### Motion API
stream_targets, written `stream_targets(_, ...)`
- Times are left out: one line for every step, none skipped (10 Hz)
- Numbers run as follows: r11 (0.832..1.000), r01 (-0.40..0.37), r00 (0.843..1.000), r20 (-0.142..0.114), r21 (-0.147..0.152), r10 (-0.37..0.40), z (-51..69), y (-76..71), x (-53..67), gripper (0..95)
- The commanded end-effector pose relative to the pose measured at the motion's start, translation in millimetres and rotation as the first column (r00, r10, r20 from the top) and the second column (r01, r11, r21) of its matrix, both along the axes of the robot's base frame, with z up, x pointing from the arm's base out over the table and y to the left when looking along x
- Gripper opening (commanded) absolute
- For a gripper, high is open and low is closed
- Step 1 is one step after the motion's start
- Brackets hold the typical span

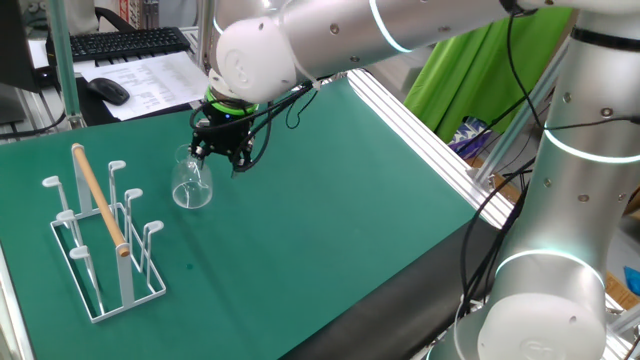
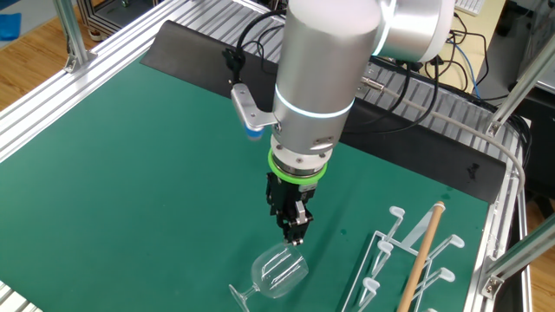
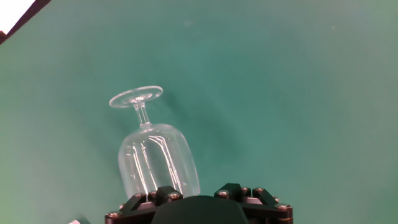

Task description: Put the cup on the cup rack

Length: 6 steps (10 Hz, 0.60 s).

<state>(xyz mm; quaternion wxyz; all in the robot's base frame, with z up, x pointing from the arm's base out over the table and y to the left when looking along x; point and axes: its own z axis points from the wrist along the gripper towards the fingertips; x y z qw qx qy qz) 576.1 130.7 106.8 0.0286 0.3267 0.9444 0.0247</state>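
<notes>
Silver arm bent over the table, gripper (image 2: 296, 232) pointing straight down, fingers low and more than half open

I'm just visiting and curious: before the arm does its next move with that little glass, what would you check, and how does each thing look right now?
1. Cup intact, nothing spilled: ok. It lies on its side on the green mat.
2. Gripper right at the cup's bowl: ok, it points down just above it.
3. Firm hold on the cup: cannot tell. No view shows the fingertips against the glass.
4. Cup rack upright, pegs free: ok, nothing hangs on it.
5. Path from cup to rack free: ok, only bare mat lies between them.
6. Cup's foot clear of the gripper: ok, it points away.
</notes>
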Motion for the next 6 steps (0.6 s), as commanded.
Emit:
stream_targets(1.000,-0.014,1.000,-0.026,-0.004,0.014,0.2,0.9,0.8,57.0)
stream_targets(1.000,-0.021,0.999,-0.041,-0.006,0.021,0.2,1.0,0.8,57.0)
stream_targets(1.000,-0.026,0.999,-0.048,-0.007,0.026,0.2,1.0,0.8,57.0)
stream_targets(0.999,-0.043,0.996,-0.076,-0.014,0.041,0.3,1.1,0.8,57.0)
stream_targets(0.999,-0.049,0.996,-0.079,-0.017,0.047,0.4,1.1,0.8,57.0)
stream_targets(0.999,-0.047,0.996,-0.079,-0.016,0.046,0.6,1.2,0.7,57.0)
